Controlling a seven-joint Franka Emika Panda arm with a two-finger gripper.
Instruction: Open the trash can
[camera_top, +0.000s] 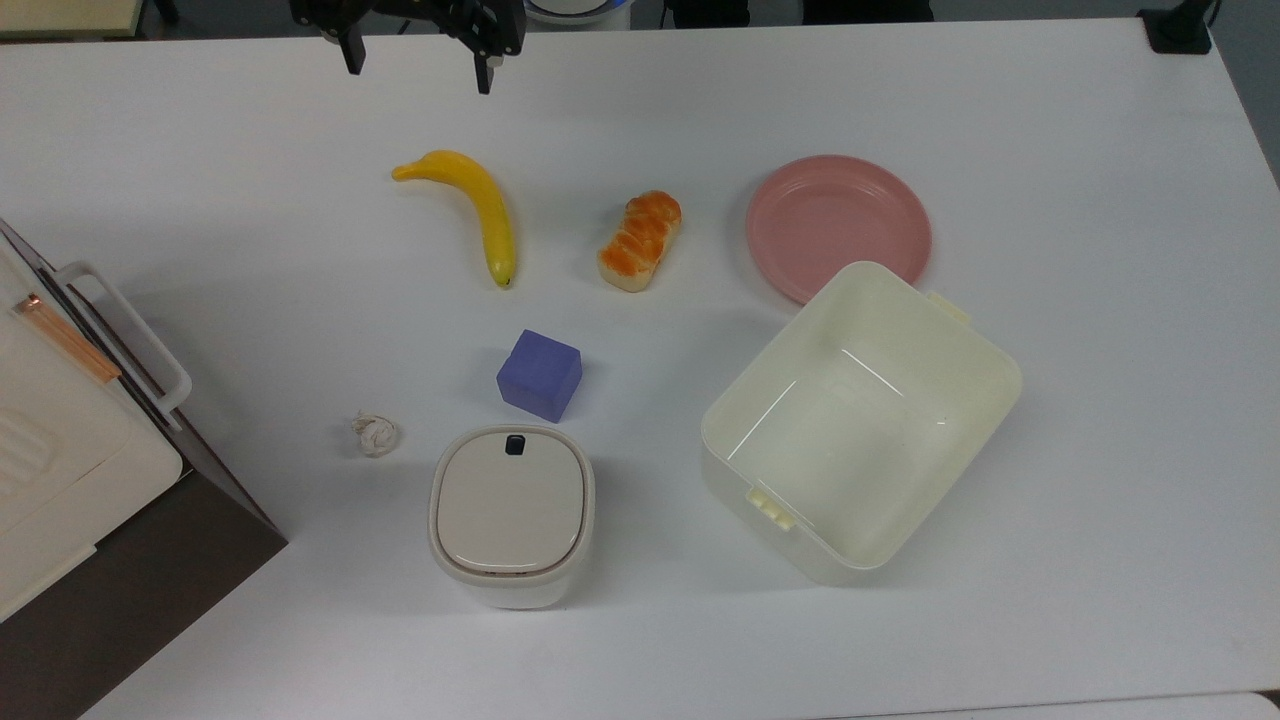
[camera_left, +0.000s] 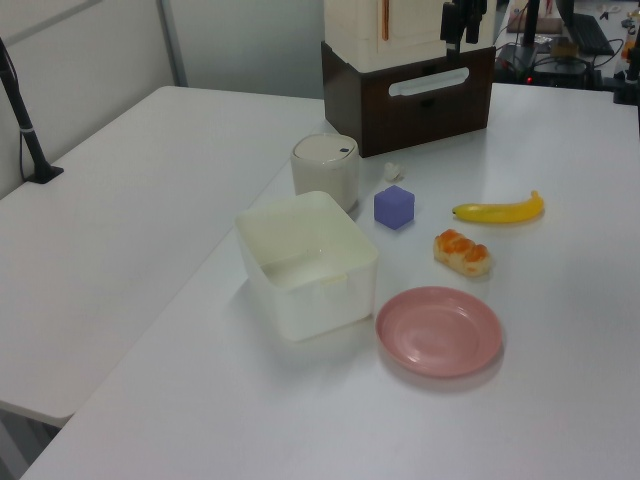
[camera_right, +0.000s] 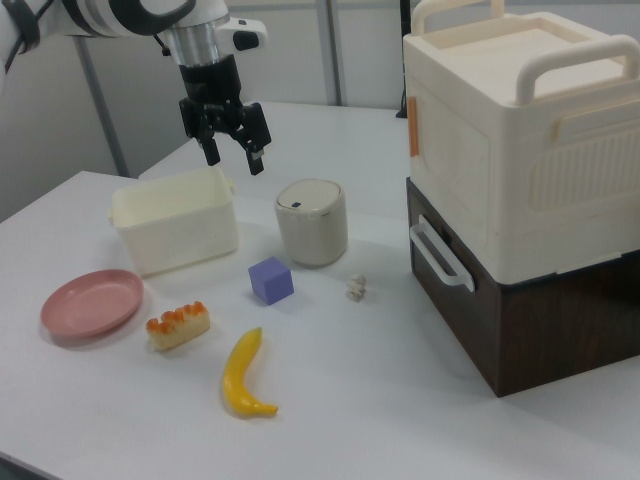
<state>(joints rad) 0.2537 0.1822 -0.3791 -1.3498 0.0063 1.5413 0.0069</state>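
The trash can (camera_top: 512, 517) stands on the white table (camera_top: 1050, 450) with its beige lid (camera_top: 510, 500) down flat and the black button (camera_top: 515, 444) at the rim facing a purple cube (camera_top: 540, 374) just beside it; a crumpled paper scrap (camera_top: 375, 434) lies near on the top view's left and the cream tub (camera_top: 860, 420) sits apart on the top view's right, its rim covering part of the pink plate (camera_top: 835, 225). Farther off lie a banana (camera_top: 470, 205) and a bread piece (camera_top: 640, 240), and the big white appliance (camera_top: 60, 440) is cut off by the top view's left edge. The gripper (camera_top: 418, 68) hangs high near the table's far edge, well apart from the can, fingers spread wide and holding nothing, its upper part cut off by the top view's upper edge.
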